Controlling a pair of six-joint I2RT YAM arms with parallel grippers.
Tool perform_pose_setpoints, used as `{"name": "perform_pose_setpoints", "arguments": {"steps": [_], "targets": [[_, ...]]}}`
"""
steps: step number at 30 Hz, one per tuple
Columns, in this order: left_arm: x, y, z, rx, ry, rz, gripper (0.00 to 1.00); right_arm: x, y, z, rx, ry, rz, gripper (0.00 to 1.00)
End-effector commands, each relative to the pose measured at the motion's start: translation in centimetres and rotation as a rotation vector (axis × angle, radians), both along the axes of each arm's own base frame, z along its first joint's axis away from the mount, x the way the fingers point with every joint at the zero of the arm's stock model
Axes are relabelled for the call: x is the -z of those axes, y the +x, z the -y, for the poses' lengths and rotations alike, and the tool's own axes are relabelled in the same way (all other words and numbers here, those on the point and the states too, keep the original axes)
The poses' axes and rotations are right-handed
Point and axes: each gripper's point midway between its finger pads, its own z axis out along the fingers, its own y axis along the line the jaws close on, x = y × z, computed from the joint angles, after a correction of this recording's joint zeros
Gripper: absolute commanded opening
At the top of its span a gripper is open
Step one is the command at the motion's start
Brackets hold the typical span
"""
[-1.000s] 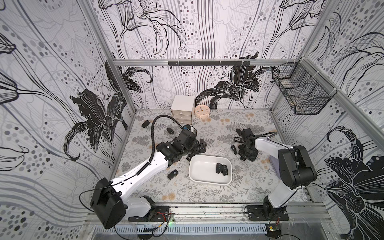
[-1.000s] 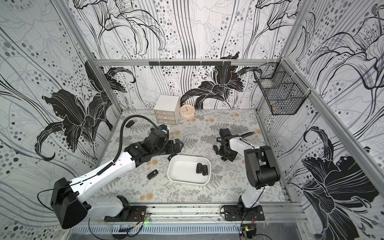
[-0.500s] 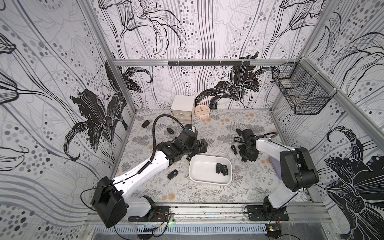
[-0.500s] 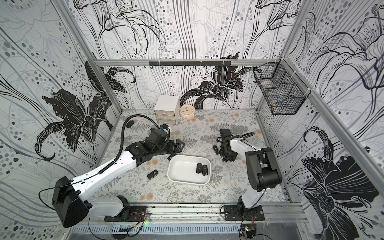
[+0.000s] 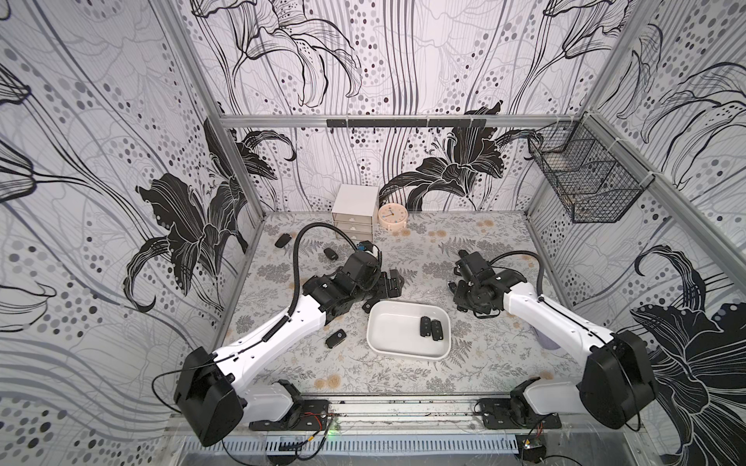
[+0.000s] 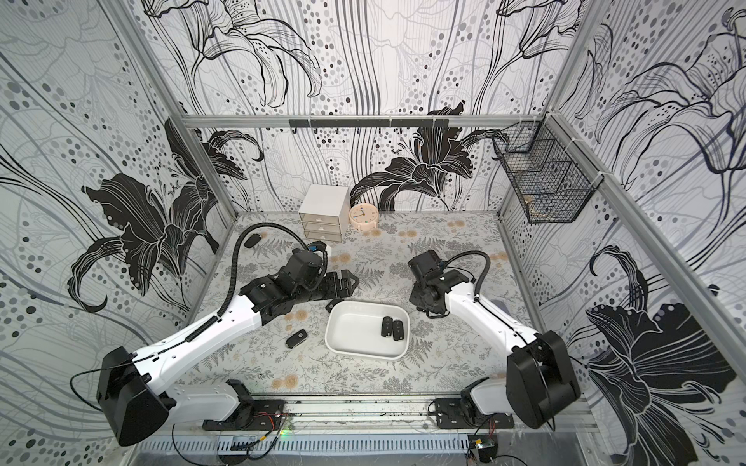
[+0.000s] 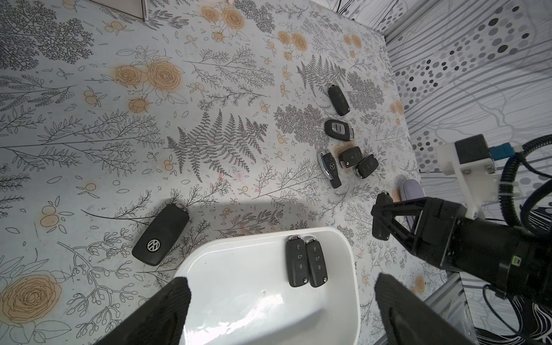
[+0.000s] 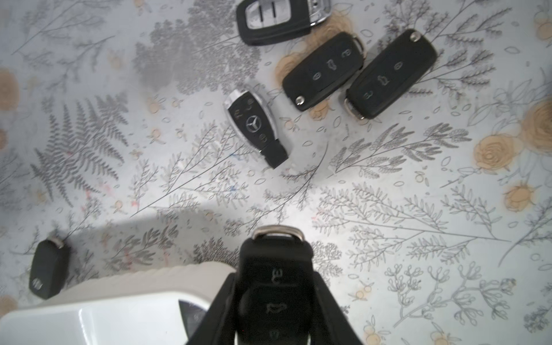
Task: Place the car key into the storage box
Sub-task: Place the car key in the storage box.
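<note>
The car key (image 8: 273, 268) is now sitting pinched in the right gripper (image 8: 274, 301). Its metal loop end is sticking out past the fingertips and its buttons are facing the wrist camera. That is what has just changed: 1 second ago the jaws were still standing apart among the loose keys, and now they are clamping shut on this 1.

In the left wrist view the key is hanging upright just beside a corner of the storage box (image 7: 254, 298), near the rim but not yet over the inside. The box is lying on the table (image 5: 464, 242) between the 2 arms and is already holding 2 keys (image 5: 430, 327) side by side, touching.

The left gripper (image 7: 280, 280) is hovering over the box with its jaws spread wide, gripping nothing.

Farther out, a Mercedes key (image 8: 254, 125), 2 flip keys (image 8: 322, 71) and a silver-faced key (image 8: 277, 21) are lying on the table, and a VW key (image 7: 161, 236) is resting just beside the box.

The pick is looking done. I judge that only a short carry over the rim and a release are remaining, with the left gripper crowding that space.
</note>
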Motion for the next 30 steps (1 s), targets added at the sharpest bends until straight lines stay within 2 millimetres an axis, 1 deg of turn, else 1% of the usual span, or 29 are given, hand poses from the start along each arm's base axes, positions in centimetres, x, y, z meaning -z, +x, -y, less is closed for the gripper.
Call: {"name": "perform_pose_setpoints", "arguments": {"steps": [1, 4, 10, 14, 17, 22, 23, 30], "targets": [[-1.1, 0.2, -0.3, -0.022, -0.043, 0.038, 1.00, -1.1, -1.4, -1.2, 0.001, -0.004, 0.016, 0.23], [-1.0, 0.0, -0.7, -0.038, -0.049, 0.034, 1.00, -1.2, -2.2, -3.6, -0.046, 0.004, 0.020, 0.23], [-1.3, -0.8, -1.7, -0.067, -0.065, 0.044, 1.00, -1.0, -3.2, -8.6, -0.146, -0.005, 0.028, 0.23], [-1.4, -1.3, -2.4, -0.085, -0.070, 0.046, 1.00, 0.2, -3.5, -11.4, -0.194, -0.007, 0.006, 0.23], [-1.4, -1.8, -3.0, -0.100, -0.069, 0.042, 1.00, 1.3, -3.6, -13.0, -0.221, -0.020, -0.012, 0.23], [-1.8, -2.5, -4.1, -0.126, -0.069, 0.051, 1.00, 3.0, -3.3, -14.2, -0.228, -0.051, -0.038, 0.23], [-1.8, -2.6, -4.3, -0.130, -0.069, 0.053, 1.00, 3.6, -3.2, -14.4, -0.229, -0.062, -0.047, 0.23], [-1.8, -3.2, -5.0, -0.145, -0.063, 0.046, 1.00, 5.5, -2.7, -14.9, -0.233, -0.107, -0.084, 0.24]]}}
